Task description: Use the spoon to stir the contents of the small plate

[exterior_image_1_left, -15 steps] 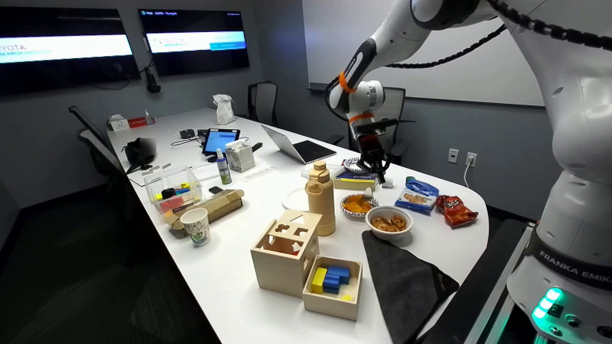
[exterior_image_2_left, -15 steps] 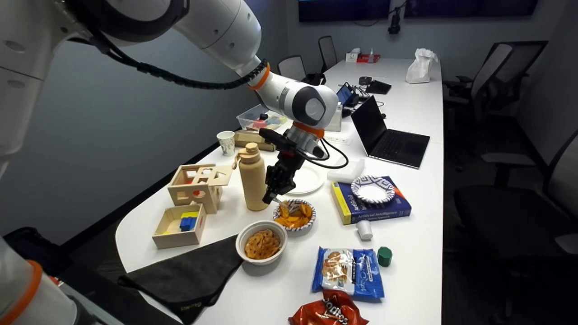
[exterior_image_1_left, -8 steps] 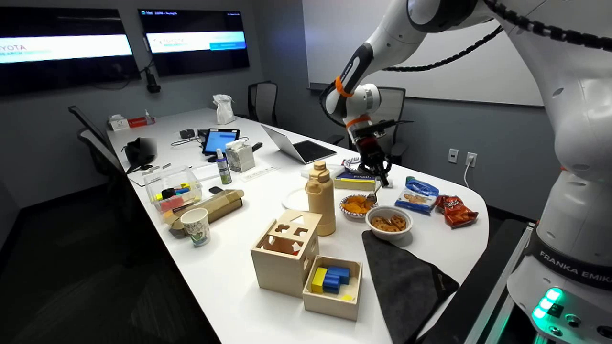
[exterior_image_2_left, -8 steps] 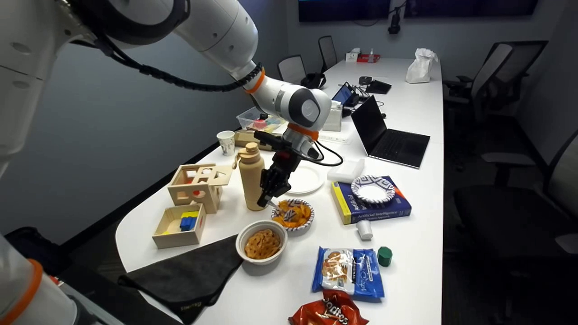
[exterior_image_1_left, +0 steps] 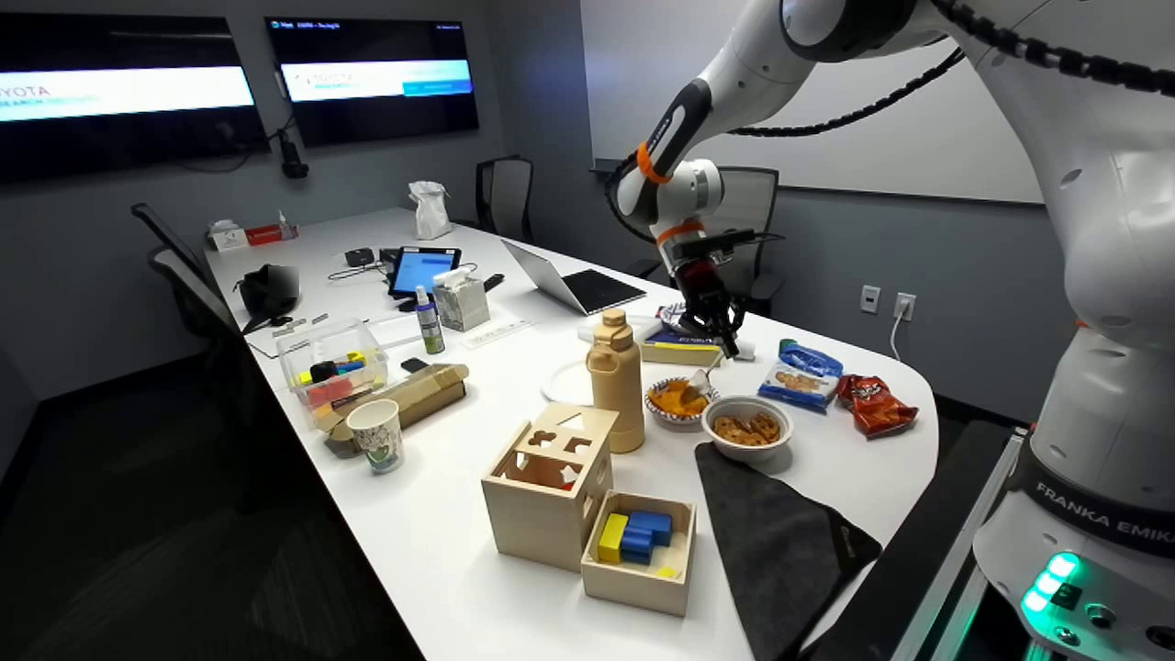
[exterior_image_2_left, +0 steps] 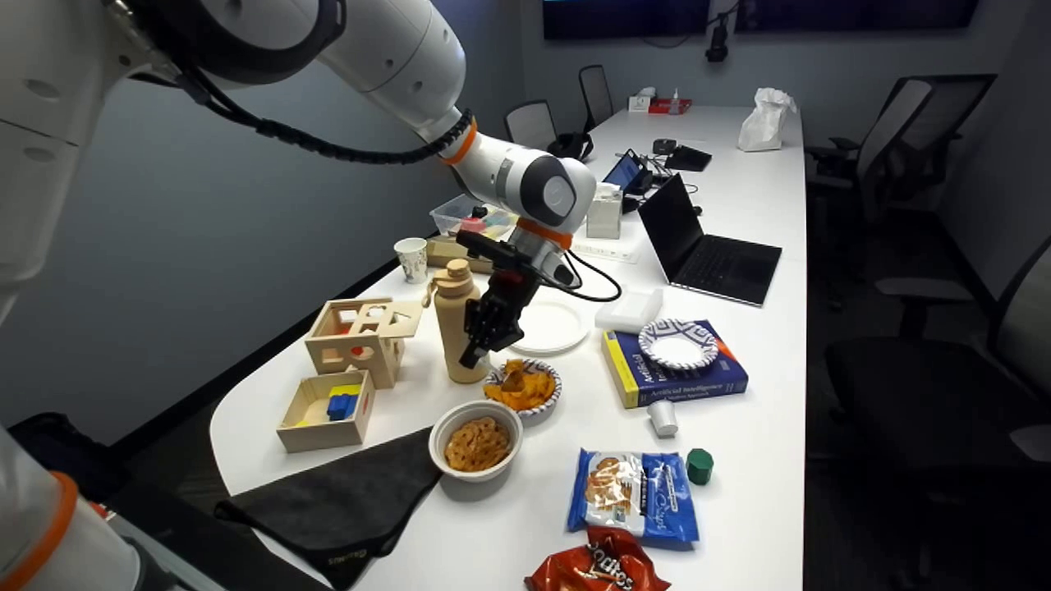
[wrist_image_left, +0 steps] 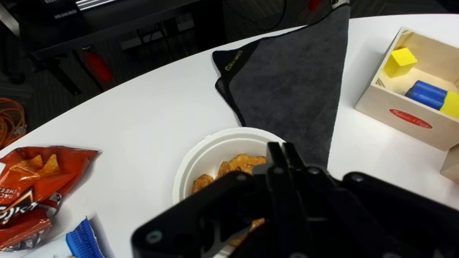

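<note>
Gripper (wrist_image_left: 282, 147) nearly closed, fingertips pinched on the spoon (exterior_image_1_left: 701, 382); a short gray bit shows beside them in the wrist view. Arm (exterior_image_1_left: 753, 83): in an exterior view the forearm drops toward 8 o'clock, wrist bends, gripper slants down to 5 o'clock. Spoon's far end is at the orange food (exterior_image_2_left: 534, 396), depth unclear. Small plate (exterior_image_2_left: 557, 386) sits on the counter (exterior_image_2_left: 739, 460), 4 o'clock from the fingertips in an exterior view; white bowl (exterior_image_2_left: 436, 441) just beside it, at its 7 o'clock.

Text: "FRANKA EMIKA" on the base (exterior_image_1_left: 1102, 477); "Artificial Intelligence" on the blue book (exterior_image_2_left: 690, 382); "Crisps" on the blue packet (exterior_image_2_left: 632, 497); roughly "Doritos" on the crumpled red packet (exterior_image_2_left: 599, 566); "Melissa & Doug" on the wooden box's (wrist_image_left: 376, 104) oval label (wrist_image_left: 410, 118); "YOTA", cut off, on a screen (exterior_image_1_left: 128, 96). Logo on the dark cloth (wrist_image_left: 294, 79) only partly legible.
</note>
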Motion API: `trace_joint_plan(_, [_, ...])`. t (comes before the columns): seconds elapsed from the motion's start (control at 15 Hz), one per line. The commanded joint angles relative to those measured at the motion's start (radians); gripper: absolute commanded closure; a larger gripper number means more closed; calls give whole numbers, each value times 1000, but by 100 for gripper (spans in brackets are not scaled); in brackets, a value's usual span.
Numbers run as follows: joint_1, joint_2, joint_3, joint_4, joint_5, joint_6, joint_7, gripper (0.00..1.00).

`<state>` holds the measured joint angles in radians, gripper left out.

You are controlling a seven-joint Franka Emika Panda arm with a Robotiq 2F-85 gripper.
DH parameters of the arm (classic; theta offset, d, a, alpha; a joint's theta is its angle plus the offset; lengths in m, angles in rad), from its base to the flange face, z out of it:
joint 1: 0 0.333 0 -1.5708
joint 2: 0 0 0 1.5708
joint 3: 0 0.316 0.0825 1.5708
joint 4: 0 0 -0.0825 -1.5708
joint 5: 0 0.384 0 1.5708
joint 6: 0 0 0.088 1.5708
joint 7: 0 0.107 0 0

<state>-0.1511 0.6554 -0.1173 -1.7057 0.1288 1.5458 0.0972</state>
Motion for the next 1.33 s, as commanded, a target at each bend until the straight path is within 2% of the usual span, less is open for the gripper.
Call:
trace_joint_plan(0.0, [-15, 11, 16, 33, 18, -14, -46, 99])
trace_joint_plan(0.53, [10, 33, 9, 48, -8, 59, -9, 99])
trace_joint_plan(0.87, [33, 17, -14, 38, -52, 77, 66, 99])
trace_joint_plan(1.27, [54, 19, -39, 34, -125, 42, 152, 99])
